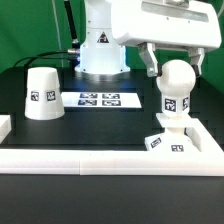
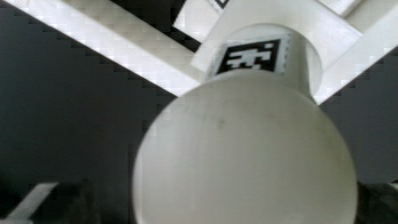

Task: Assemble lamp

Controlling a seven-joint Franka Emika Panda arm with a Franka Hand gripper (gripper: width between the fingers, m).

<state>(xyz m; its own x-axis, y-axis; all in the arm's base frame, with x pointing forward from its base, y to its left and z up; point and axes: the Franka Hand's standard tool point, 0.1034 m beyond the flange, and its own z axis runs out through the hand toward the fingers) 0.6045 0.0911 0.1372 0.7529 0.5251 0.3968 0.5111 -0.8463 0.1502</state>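
The white round-headed bulb stands upright on the blocky square base at the exterior view's right, beside the rail. My gripper is open, with a finger on each side of the bulb's head and a gap to it. In the wrist view the bulb fills the frame between the dark fingers, with a tag on its stem. The base shows beyond the bulb. The cone shade stands alone at the exterior view's left, wide end down.
The marker board lies flat in the middle of the black table. The long white rail runs along the front and up the right side. The robot's base stands behind the marker board.
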